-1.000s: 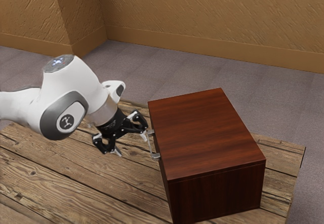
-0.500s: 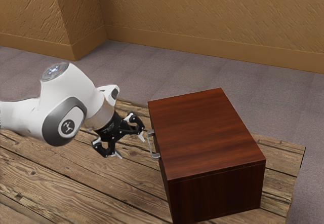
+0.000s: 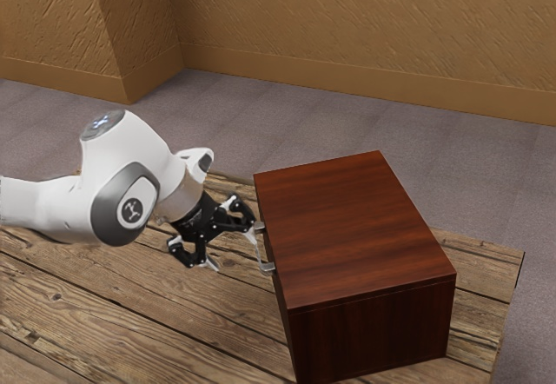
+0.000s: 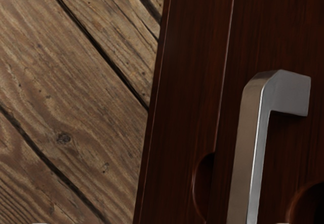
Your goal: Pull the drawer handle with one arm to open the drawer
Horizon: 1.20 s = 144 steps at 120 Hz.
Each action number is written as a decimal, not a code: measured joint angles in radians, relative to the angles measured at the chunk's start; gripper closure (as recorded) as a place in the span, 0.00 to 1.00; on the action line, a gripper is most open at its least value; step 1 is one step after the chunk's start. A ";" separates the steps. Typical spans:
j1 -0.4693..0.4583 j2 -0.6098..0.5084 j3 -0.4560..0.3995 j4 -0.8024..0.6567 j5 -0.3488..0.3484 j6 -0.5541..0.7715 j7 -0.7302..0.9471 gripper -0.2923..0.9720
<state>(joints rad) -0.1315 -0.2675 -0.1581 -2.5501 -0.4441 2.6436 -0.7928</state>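
Cabinet (image 3: 347,219): finished in dark reddish-brown, streaked with finer, darker grain.
Handle (image 4: 253,153): rendered in plain silver-grey.
Table (image 3: 104,314): planked in weathered grey-brown, marked by dark seams, wavy grain and knots.
Arm (image 3: 113,184): coated white, banded with a grey joint cover.
Gripper (image 3: 231,245): coloured black.
Walls (image 3: 347,19): textured in mottled tan.
Floor (image 3: 261,115): speckled grey-mauve.

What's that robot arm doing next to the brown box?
The white robot arm is reaching for the silver handle on a dark wooden drawer cabinet that sits on a plank table. Its black gripper is open right beside the handle and has not closed on it. The drawer front looks flush with the cabinet, so it is not yet pulled out.
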 joint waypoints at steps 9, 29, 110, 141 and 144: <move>0.000 0.017 0.000 0.005 0.000 0.012 0.026 0.33; 0.000 0.034 0.000 0.007 -0.001 0.027 0.074 0.33; -0.001 0.094 0.017 0.042 0.001 0.035 0.175 0.44; -0.002 0.064 0.034 0.021 0.000 0.017 0.191 0.46; -0.002 0.060 0.035 0.020 -0.001 0.013 0.193 0.46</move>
<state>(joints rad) -0.1337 -0.2075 -0.1231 -2.5297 -0.4446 2.6563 -0.6001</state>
